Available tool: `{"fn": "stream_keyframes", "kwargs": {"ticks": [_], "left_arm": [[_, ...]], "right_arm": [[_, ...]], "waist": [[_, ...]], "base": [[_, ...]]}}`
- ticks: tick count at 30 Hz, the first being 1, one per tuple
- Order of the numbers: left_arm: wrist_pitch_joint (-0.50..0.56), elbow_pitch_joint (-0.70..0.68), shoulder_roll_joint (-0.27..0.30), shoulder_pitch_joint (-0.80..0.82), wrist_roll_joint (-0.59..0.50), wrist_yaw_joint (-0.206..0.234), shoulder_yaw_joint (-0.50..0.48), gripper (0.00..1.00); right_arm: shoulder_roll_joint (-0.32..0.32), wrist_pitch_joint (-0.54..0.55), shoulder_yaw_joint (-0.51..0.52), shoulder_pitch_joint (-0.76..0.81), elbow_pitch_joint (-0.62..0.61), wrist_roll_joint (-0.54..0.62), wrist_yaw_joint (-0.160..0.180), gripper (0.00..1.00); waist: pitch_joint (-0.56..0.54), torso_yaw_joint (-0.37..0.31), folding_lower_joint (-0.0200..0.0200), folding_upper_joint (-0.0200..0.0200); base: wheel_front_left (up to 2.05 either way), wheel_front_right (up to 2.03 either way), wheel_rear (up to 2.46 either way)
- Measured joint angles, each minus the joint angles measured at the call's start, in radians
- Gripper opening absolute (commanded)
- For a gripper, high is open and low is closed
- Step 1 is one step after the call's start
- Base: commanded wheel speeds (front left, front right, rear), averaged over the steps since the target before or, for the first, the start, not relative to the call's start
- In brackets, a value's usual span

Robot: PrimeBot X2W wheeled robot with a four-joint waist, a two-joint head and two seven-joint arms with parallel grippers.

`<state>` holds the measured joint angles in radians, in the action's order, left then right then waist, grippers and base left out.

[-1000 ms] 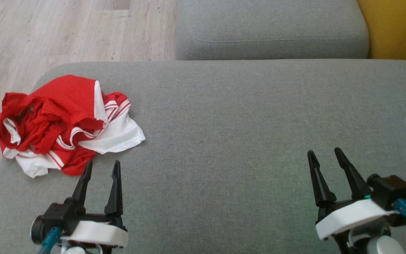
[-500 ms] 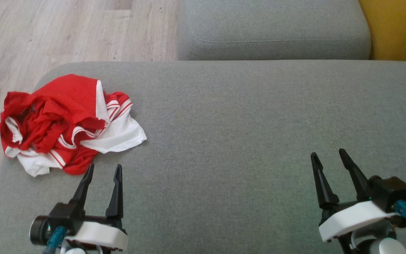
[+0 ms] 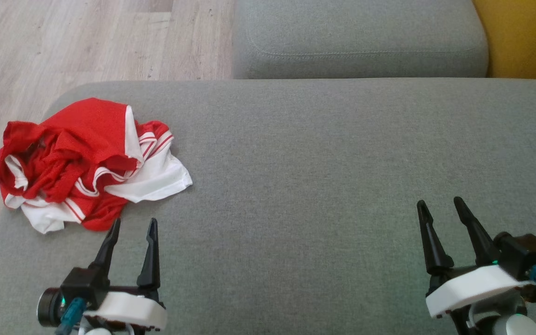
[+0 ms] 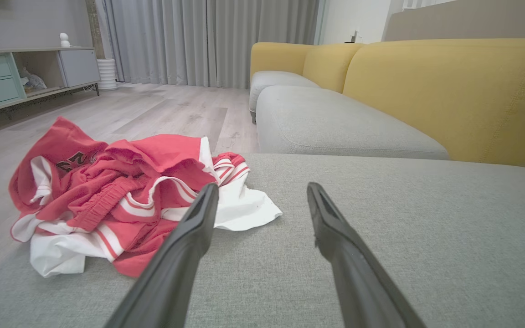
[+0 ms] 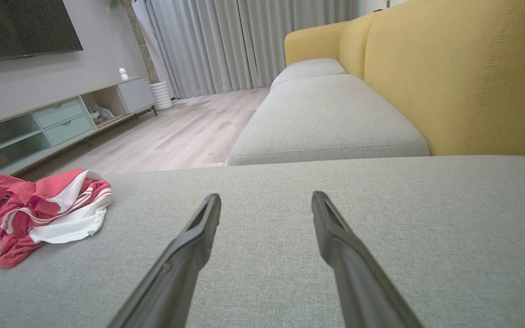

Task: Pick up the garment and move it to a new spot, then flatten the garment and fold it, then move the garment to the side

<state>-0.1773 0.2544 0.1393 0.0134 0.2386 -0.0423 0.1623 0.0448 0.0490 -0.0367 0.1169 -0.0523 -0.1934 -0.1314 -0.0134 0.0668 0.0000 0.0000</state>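
The garment [image 3: 82, 163] is a red and white jersey, crumpled in a heap at the left end of the grey sofa cushion [image 3: 319, 153]. In the left wrist view the garment [image 4: 121, 200] lies just ahead and to the left. My left gripper [image 3: 133, 224] is open with nothing between its fingers, and its tips stand just short of the heap's near edge. My right gripper [image 3: 440, 204] is open too, with nothing in it, far to the right over bare cushion. From the right wrist the garment [image 5: 39, 209] shows far off at the left.
A second grey cushion [image 3: 356, 42] lies beyond the seat, with a yellow backrest [image 3: 524, 37] at the right. Wooden floor [image 3: 86, 42] runs along the left edge, close to the garment. A TV cabinet [image 5: 57, 123] stands across the room.
Both grippers have barely moved in the head view. They stay open. The garment has not moved.
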Motion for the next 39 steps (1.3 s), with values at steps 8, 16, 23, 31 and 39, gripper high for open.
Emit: {"fn": "stream_keyframes", "kwargs": {"ticks": [8,16,23,31,39], "left_arm": [[0.0,0.002,0.004,0.001,0.01,0.019,-0.001,1.0],[-0.018,0.033,0.004,0.015,0.031,0.027,-0.013,1.0],[-0.047,0.058,0.004,0.066,0.045,0.034,-0.038,1.0],[-0.071,0.068,-0.001,0.076,0.047,0.043,-0.07,1.0],[-0.072,0.071,-0.016,0.09,0.052,0.042,-0.097,1.0]], "right_arm": [[0.0,-0.002,-0.005,0.0,0.0,0.0,0.0,1.0],[0.0,0.004,-0.027,-0.001,-0.016,0.004,0.0,1.0],[0.0,0.014,-0.035,-0.008,-0.04,0.011,0.0,1.0],[0.0,0.044,-0.05,-0.06,-0.073,0.037,0.0,1.0],[0.0,0.077,-0.049,-0.078,-0.103,0.065,0.0,1.0]], "waist": [[0.003,0.008,0.0,0.0],[0.005,0.094,0.0,0.0],[0.024,0.207,0.0,0.0],[0.066,0.344,0.0,0.0],[0.127,0.395,0.0,0.0]], "base": [[0.0,0.0,0.0],[0.0,0.0,0.0],[0.0,0.0,0.0],[0.0,0.0,0.0],[0.0,0.0,0.0]]}}
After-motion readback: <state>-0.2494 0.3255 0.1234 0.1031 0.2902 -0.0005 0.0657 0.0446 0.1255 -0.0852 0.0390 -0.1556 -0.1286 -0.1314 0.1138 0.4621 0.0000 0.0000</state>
